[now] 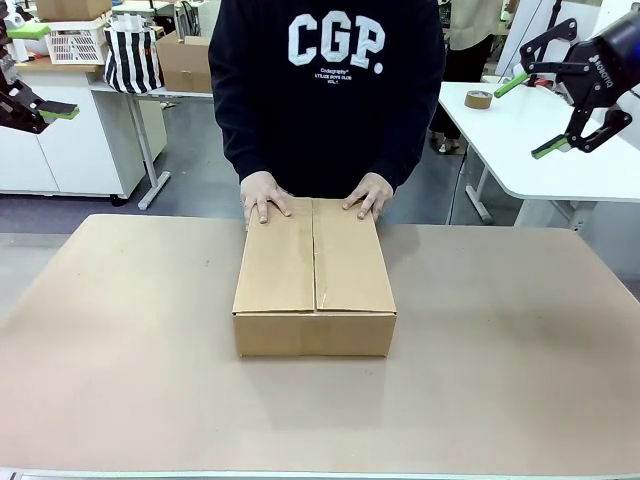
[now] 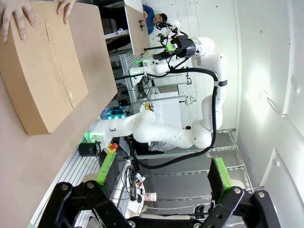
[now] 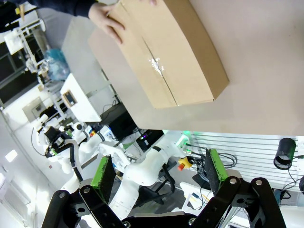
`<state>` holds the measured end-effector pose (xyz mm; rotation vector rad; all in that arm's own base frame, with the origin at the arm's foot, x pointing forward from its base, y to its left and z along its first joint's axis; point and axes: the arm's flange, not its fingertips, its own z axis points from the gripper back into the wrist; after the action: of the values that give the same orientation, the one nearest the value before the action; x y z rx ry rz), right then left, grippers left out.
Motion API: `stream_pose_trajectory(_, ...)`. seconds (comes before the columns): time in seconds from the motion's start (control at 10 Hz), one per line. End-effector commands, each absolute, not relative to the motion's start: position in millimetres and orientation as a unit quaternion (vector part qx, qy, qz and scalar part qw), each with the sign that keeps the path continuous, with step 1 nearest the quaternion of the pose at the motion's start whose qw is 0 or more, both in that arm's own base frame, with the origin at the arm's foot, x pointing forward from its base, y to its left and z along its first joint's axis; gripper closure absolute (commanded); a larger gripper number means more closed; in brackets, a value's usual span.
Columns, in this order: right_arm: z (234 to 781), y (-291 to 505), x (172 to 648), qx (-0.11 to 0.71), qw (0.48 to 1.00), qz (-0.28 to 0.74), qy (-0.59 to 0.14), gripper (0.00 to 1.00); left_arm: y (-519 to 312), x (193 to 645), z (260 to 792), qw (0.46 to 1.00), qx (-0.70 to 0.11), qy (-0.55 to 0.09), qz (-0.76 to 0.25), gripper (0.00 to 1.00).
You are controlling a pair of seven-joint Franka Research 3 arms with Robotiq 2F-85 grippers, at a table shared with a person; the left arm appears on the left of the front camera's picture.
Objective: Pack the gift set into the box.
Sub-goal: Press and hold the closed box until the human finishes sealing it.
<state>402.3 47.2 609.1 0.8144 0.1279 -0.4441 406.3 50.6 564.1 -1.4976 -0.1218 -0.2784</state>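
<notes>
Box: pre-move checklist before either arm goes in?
1. Box flat on the table: ok.
2. Top flaps down, meeting at the centre seam: ok.
3. Gift set inside: cannot tell, the flaps hide it.
4. Person's hands off the box: not ok, both rest on the far edge of the top.
5. Left gripper open, empty, raised away from the box: ok.
6. Right gripper open, empty, raised away from the box: ok.
</notes>
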Motion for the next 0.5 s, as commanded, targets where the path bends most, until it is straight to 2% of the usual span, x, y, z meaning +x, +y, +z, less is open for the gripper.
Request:
stream_pose_trajectory(0.0,611,46,402,0.387,0.895,-0.214,0.064,0.00,50,404,564,0.723,-0.677,-0.056,-0.128,0.00)
stream_pose_trajectory(0.3,612,53,413,0.380,0.903,-0.194,0.053,0.00,47,408,568,0.734,-0.659,-0.058,-0.155,0.00)
stream_pose_trajectory(0.4,617,70,429,0.332,0.925,-0.181,0.038,0.00,29,414,573,0.765,-0.613,-0.049,-0.189,0.00)
